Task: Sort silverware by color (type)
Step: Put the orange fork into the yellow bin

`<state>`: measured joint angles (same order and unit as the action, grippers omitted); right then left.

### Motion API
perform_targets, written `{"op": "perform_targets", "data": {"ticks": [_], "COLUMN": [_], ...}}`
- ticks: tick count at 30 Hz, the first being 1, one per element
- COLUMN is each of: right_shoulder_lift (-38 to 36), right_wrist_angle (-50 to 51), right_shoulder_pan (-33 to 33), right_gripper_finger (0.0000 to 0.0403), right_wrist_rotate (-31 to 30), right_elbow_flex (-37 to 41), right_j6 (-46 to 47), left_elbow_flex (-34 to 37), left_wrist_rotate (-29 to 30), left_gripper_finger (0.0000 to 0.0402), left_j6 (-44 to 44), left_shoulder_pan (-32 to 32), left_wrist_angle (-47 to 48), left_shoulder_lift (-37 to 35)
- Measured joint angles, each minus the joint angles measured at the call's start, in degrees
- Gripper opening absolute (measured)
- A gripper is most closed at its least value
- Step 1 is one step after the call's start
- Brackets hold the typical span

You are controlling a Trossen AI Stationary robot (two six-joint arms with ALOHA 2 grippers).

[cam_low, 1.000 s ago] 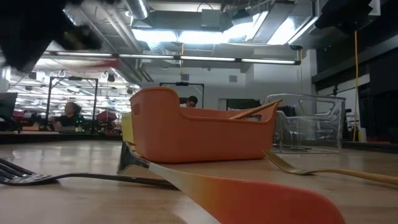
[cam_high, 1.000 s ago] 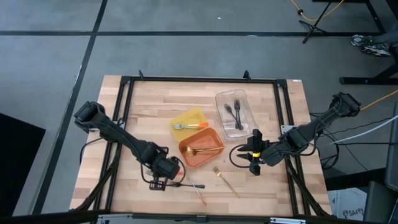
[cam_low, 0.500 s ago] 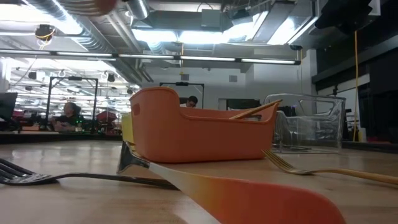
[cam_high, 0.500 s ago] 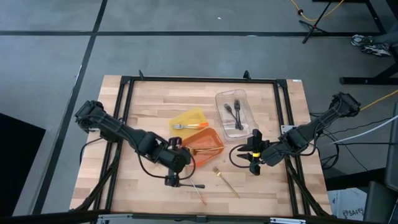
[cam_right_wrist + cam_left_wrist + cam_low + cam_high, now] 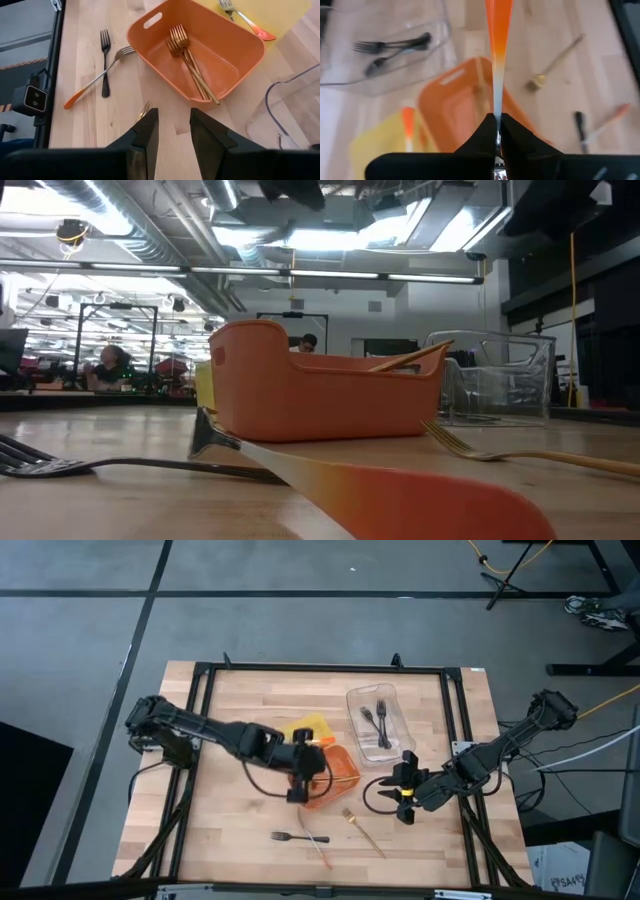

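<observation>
Your left gripper [image 5: 303, 772] is clamped on an orange-handled utensil [image 5: 498, 60] above the orange tray [image 5: 338, 780], beside the yellow tray [image 5: 305, 726]. Your right gripper [image 5: 402, 797] waits partly open near a gold fork [image 5: 362, 831] on the table [image 5: 230, 830].

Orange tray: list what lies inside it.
The orange tray holds gold forks lying together, about three by their heads. In the high view, the left end effector covers part of the tray.

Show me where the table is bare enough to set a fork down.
Bare wood: front-left corner, left of the black fork; back strip behind the yellow tray and clear tray. Crowded: centre around the orange tray, and front centre by the gold fork.
</observation>
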<state>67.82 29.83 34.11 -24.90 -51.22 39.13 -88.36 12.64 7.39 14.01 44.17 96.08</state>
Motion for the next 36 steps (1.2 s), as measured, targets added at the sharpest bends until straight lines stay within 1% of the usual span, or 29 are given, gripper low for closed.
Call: {"op": "perform_targets", "data": {"ticks": [6,12,20,26,28,33,36], "right_shoulder_lift": [0.06,0.06,0.06,0.06,0.06,0.06,0.06], "right_wrist_angle": [0.15,0.21,0.23,0.23,0.23,0.23,0.23], "right_shoulder_pan": [-0.01,-0.01,-0.01,-0.01,-0.01,-0.01,-0.01], "right_gripper_finger": [0.0104,0.0104,0.0104,0.0104,0.0104,0.0104,0.0104], "right_wrist_rotate": [0.04,0.04,0.04,0.04,0.04,0.04,0.04], "right_elbow_flex": [0.0,0.0,0.0,0.0,0.0,0.0,0.0], "right_j6": [0.0,0.0,0.0,0.0,0.0,0.0,0.0], "left_elbow_flex": [0.02,2.16,10.48,17.53,19.51,23.58,25.35], "left_wrist_rotate": [-0.03,-0.07,-0.68,-0.72,-0.72,-1.07,-1.98], "left_gripper_finger": [0.0005,0.0005,0.0005,0.0005,0.0005,0.0005,0.0005], "left_j6": [-5.93,-8.62,-9.61,-9.67,-11.01,-12.67,-12.67], "left_shoulder_pan": [-5.73,-10.79,-15.2,-18.4,-19.44,-21.53,-22.33], "left_wrist_angle": [-0.42,-0.69,-2.2,-9.16,-11.49,-15.09,-15.26], "left_shoulder_lift": [-0.01,0.01,0.01,0.03,0.03,0.01,0.06]}}
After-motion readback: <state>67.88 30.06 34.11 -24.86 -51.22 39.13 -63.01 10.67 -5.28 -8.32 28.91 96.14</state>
